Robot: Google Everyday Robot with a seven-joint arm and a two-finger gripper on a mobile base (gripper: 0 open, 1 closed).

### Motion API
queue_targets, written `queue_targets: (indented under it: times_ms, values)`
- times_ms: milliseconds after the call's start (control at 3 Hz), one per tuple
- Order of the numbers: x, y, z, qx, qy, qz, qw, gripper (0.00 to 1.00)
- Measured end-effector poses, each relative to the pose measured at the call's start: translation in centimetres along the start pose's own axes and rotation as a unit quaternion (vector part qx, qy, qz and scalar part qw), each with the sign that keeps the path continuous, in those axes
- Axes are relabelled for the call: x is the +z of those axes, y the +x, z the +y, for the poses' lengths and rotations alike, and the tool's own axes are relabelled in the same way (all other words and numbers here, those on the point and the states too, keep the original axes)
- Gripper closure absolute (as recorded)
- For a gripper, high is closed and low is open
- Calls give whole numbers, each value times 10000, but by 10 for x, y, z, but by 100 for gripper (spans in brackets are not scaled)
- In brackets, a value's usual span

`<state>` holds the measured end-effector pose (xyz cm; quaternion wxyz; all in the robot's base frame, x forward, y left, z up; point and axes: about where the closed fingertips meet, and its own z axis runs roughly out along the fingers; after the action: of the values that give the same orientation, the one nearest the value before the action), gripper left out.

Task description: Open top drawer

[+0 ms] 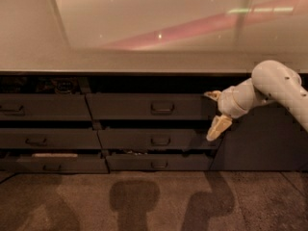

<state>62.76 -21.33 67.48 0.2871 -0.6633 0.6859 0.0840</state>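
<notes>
Jaws of our gripper (219,127) hang at the right end of the top drawer (125,107); they are fully open.
We see nothing held. The drawer's handle (162,107) is well left of the gripper, so closing here could catch only the front's edge and slip.

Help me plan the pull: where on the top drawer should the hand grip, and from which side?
Probably the small loop handle at the centre of the top drawer front, approached straight from the front: it is the flat face's only hold. The hand hangs by the drawer's right end, right of that handle.
</notes>
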Motion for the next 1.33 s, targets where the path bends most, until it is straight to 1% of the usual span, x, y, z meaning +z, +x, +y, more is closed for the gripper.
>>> queue_targets:
  times_ms: [333,667,1000,1333]
  values:
    - [0,0,-1,-1,9,0,10000,0]
    - [2,4,-14,225,60,136,9996,0]
    - [9,23,-41,788,162,441,9958,0]
    - [9,23,-41,789,161,442,9958,0]
